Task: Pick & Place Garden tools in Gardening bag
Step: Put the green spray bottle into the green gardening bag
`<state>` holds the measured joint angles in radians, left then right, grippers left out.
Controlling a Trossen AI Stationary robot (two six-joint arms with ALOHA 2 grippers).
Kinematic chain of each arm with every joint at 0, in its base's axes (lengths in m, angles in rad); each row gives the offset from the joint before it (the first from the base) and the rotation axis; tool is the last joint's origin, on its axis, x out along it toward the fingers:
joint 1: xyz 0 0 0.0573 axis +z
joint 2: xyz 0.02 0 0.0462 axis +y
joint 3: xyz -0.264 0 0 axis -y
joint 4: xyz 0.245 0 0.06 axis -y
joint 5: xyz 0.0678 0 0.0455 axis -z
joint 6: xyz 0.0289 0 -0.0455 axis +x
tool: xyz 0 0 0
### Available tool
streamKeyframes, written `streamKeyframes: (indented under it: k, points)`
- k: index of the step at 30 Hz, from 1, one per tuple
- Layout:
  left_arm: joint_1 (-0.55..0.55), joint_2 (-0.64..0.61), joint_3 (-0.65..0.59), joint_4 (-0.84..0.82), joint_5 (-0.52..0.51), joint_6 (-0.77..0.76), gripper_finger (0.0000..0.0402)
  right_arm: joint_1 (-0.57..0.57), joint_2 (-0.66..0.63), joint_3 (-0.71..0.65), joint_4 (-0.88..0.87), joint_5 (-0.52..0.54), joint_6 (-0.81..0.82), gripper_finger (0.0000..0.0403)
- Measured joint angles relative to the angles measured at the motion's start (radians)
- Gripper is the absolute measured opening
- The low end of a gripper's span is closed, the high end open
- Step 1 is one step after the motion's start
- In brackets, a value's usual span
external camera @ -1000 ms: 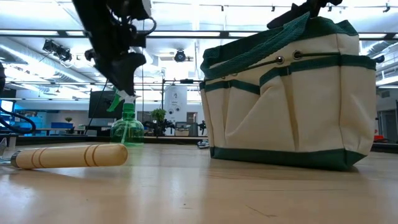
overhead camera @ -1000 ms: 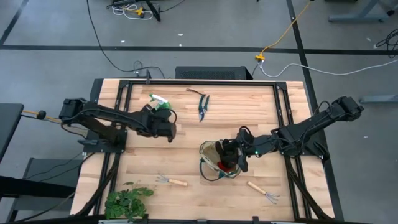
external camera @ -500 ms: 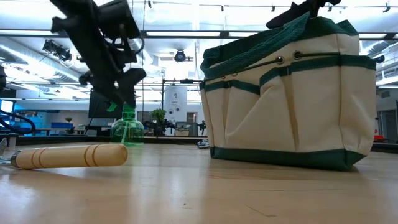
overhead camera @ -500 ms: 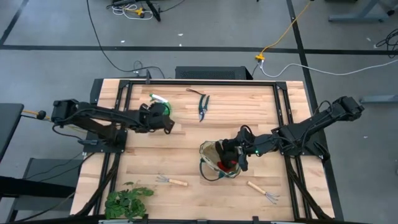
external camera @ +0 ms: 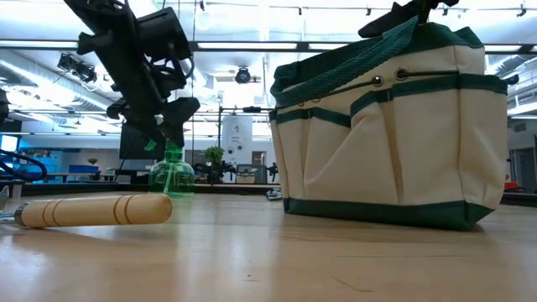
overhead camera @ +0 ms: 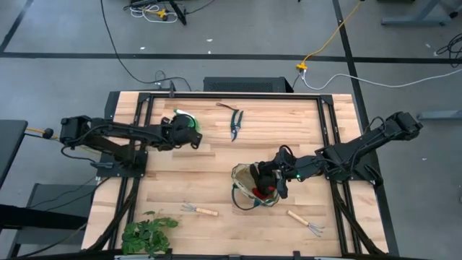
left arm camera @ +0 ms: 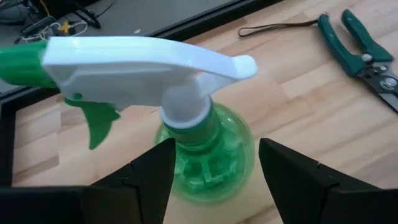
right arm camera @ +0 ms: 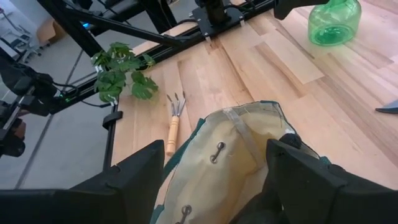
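The green spray bottle with a white nozzle (left arm camera: 205,146) stands upright on its base at the table's far left; it also shows in the high view (overhead camera: 186,118). My left gripper (left arm camera: 214,180) is open, with its fingers still short of the bottle's body. The gardening bag (overhead camera: 253,186) stands upright near the middle, with something red (overhead camera: 264,192) inside it. My right gripper (right arm camera: 214,186) is open, its fingers spread wide at the bag's open top. The pruning shears (overhead camera: 236,124) lie flat at the far middle. Two wooden-handled rakes (overhead camera: 198,210) (overhead camera: 307,222) lie near the front. My left gripper's fingers are not yet on either side of the bottle's body and touch nothing that shows. My right gripper is at the bag's green top rim (right arm camera: 249,112), coming from the table's right side. I cannot tell whether its fingers touch the rim.
A leafy plant bunch (overhead camera: 148,235) lies at the near left corner. One rake's wooden handle (external camera: 92,210) lies close in front of the low camera. Black frame rails (overhead camera: 141,130) run along the table's left and right sides. Bare wood lies between bottle and bag.
My left gripper has gone toward the table's far left, up to the spray bottle, and now has its fingers near the bottle's body. The bottle, the bag and my right arm have kept still.
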<state>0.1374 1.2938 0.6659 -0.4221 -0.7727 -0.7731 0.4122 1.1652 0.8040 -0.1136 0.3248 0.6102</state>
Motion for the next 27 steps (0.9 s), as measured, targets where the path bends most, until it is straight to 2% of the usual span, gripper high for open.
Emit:
streamKeyframes:
  k: [10, 17, 27]
  points:
    - [0.044, 0.0, 0.0, 0.0, 0.012, 0.001, 0.0238, 0.0, 0.0, 0.0, 0.003, 0.0, 0.001, 0.0284]
    - [0.051, 0.0, 0.0, 0.002, 0.087, 0.027, 0.0238, 0.0, 0.0, 0.0, 0.003, 0.001, 0.003, 0.0284]
    - [0.051, 0.002, 0.0, 0.008, 0.05, 0.022, 0.0238, 0.0, 0.0, 0.0, 0.002, 0.016, 0.006, 0.0284]
